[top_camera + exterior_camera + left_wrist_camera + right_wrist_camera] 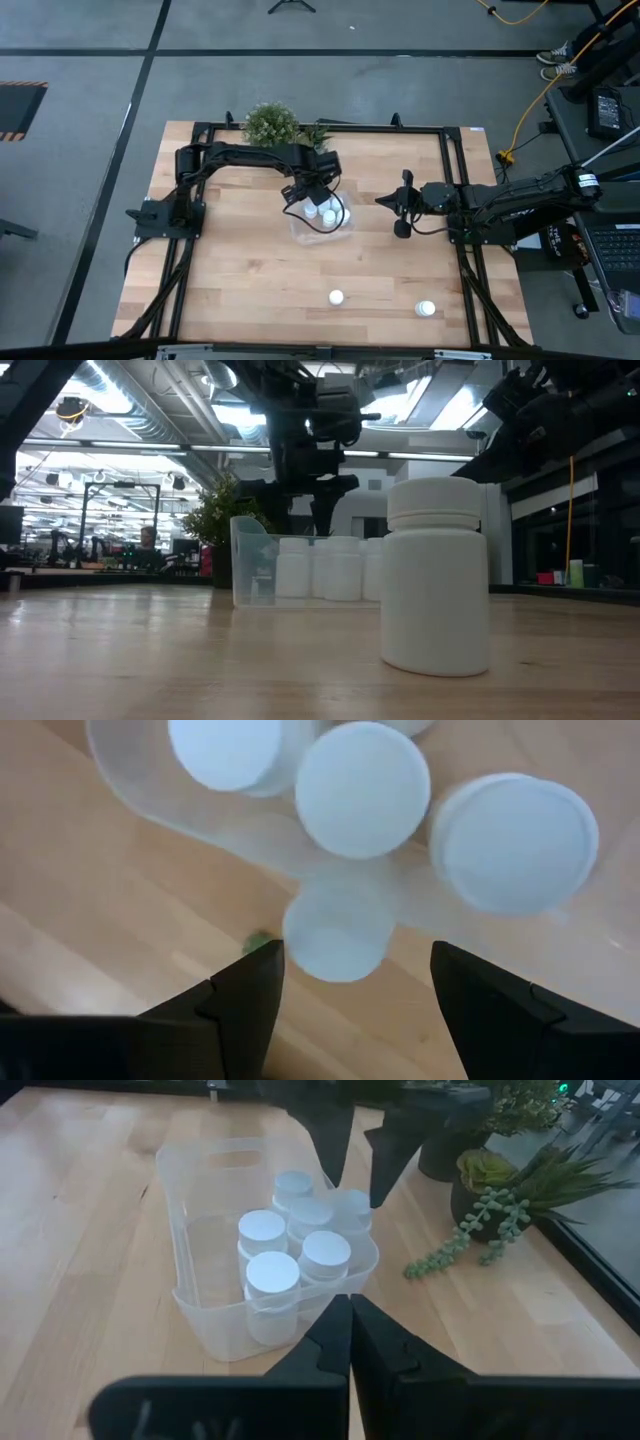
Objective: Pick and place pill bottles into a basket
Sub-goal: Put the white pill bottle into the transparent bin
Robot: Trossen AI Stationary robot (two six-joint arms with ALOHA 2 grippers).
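The clear plastic basket (322,222) stands on the table's middle with several white pill bottles (272,1272) upright in it. It also shows in the right wrist view (200,1230) and the low view (250,565). My left gripper (355,1180) is open and empty, fingers pointing down, just above the bottles at the basket's far end (355,985). Two more bottles stand on the table near its front edge, one in the middle (336,297) and one to the right (426,309). My right gripper (350,1308) is shut and empty, to the right of the basket (385,200).
A green potted plant (272,124) stands at the table's far edge behind the basket, with a trailing succulent (480,1220) beside it. The near bottle looms large in the low view (435,575). Bare wood lies left of and in front of the basket.
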